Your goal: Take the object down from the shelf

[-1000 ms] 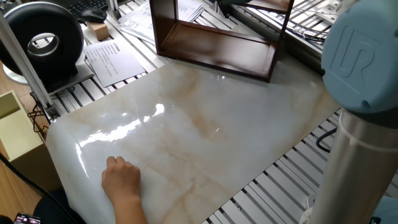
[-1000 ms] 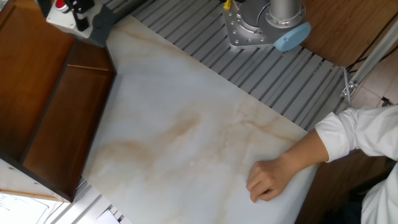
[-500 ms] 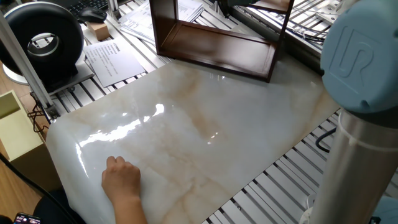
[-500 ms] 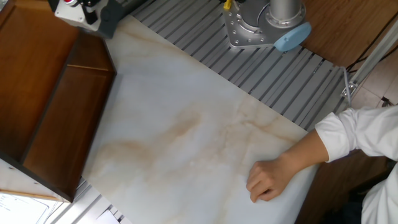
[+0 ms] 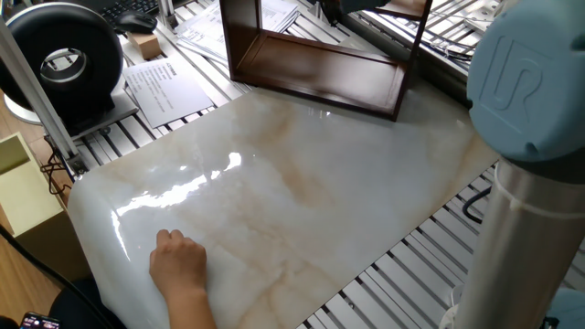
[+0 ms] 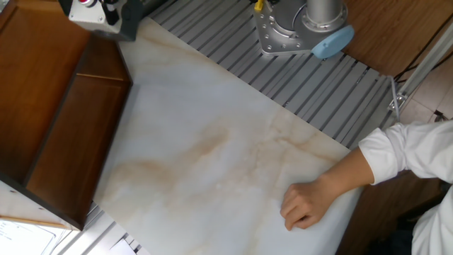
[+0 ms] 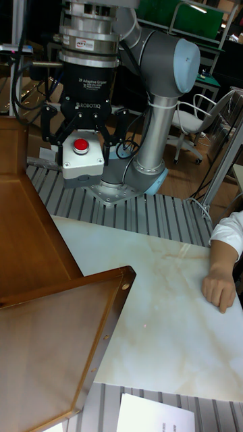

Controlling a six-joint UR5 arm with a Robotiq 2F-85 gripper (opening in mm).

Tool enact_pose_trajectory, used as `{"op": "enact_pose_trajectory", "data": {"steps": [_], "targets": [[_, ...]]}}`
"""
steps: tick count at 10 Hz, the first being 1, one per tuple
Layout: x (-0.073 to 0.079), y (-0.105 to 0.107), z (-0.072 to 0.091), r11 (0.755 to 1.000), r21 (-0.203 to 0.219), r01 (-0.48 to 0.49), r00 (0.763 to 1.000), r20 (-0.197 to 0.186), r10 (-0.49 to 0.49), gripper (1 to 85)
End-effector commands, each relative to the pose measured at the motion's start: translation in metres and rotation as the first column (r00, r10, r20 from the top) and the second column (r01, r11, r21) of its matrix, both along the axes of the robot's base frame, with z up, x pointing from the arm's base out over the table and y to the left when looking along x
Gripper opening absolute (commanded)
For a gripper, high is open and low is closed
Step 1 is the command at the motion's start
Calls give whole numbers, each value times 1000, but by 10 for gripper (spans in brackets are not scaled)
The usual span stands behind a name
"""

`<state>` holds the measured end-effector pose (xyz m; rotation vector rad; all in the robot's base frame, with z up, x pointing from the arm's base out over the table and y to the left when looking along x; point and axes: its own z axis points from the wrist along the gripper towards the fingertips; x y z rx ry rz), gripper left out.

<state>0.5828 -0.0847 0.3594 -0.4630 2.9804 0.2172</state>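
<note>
In one fixed view, the brown shelf (image 5: 315,78) stood at the far edge of the pale marble slab (image 5: 302,174), its open frame showing the papers behind it. A person's hand (image 5: 178,263) rested on the near corner of the slab, well apart from the shelf. My arm (image 5: 526,119) filled the right side, close to the camera. Left of the slab were a round black device (image 5: 64,57), a printed sheet (image 5: 166,91) and a pale yellow box (image 5: 20,187). In the other fixed view, the shelf (image 6: 49,120) lay along the left side of the slab (image 6: 212,127). The grey block (image 6: 83,13) showed at the top edge, just beyond the shelf's far corner and half cut off by the frame. My pincer (image 6: 99,10) was around it, only partly in sight. My base (image 6: 301,28) sat on the grooved table (image 6: 212,42), and the person's hand (image 6: 308,204) rested loosely curled near the right corner of the slab. In the tall fixed view, my pincer (image 7: 82,158) was clenched on the block (image 7: 82,167), with a black finger (image 7: 50,128) on either side of it and its red button (image 7: 81,144) facing the camera. The block hung in the air over the grooved table (image 7: 155,216), beside the shelf (image 7: 40,304) and touching none of its boards. The person's hand (image 7: 219,290) rested on the slab (image 7: 162,304) at the right.
</note>
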Motion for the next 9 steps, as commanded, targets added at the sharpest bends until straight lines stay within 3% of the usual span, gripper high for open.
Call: {"op": "enact_pose_trajectory", "data": {"steps": [1,3,4,5,6,7,8,9], "targets": [[25,35,-12,998,69,2,997,74,-7,10],[33,51,-36,998,62,32,993,107,-38,10],[31,48,-41,998,31,53,992,116,-56,10],[24,37,-45,1000,-23,22,995,93,-19,10],[12,41,-46,999,-15,-38,998,55,39,10],[7,51,-45,997,19,-76,996,46,75,10],[16,60,-42,995,51,-88,993,87,84,10],[28,72,-48,995,67,-67,990,133,58,10]]}}
